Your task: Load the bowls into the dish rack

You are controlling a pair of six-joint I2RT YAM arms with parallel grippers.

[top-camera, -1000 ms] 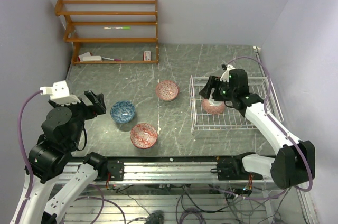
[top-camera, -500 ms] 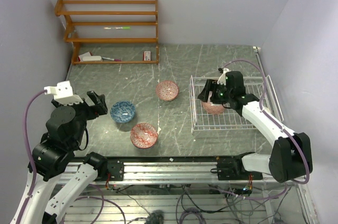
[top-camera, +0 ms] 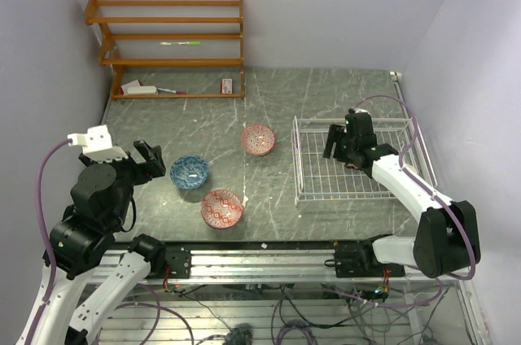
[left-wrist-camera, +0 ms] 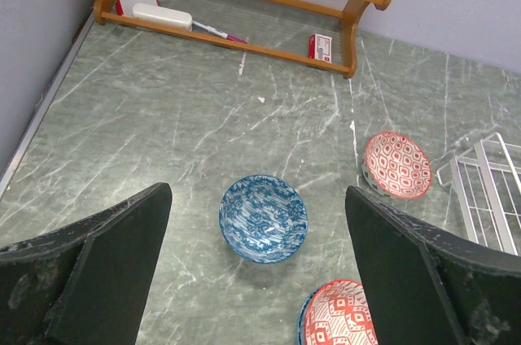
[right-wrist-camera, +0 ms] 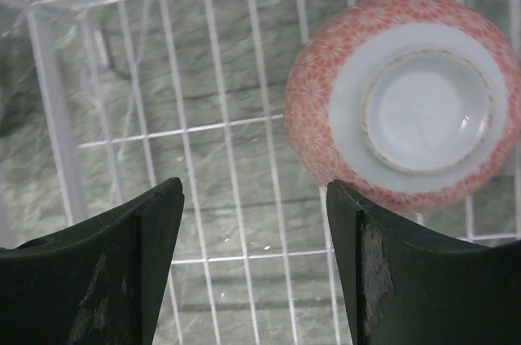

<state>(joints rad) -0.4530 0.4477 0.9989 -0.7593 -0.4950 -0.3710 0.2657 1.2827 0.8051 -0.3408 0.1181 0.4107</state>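
At the near edge of the table, closest to the arm bases, the red bowl [top-camera: 221,207] sits open side up. The blue bowl [top-camera: 189,171] is just beside it, a little farther out and to the left. Next to the blue bowl hovers the left gripper [top-camera: 149,160], its jaws spread wide with nothing between them.

Farther out, a pink bowl [top-camera: 257,139] sits alone between this pair and the dish rack [top-camera: 326,182]. Three bowls on the table are therefore not yet loaded.

Over the rack, the right gripper [right-wrist-camera: 254,190] is also opened wide and empty. Its wrist view shows the upturned bowl [right-wrist-camera: 407,101] resting foot-up on the wire floor, beside one finger and not between the fingers. From above, the arm hides this bowl. The wooden shelf [top-camera: 171,36] stands at the far wall.

I see two risks. The right finger is near the upturned bowl, so a careless lift could clip it and make it rock on the thin wires. The blue and red bowls lie close together, so a grasp on one glazed rim could slip or push its neighbour.
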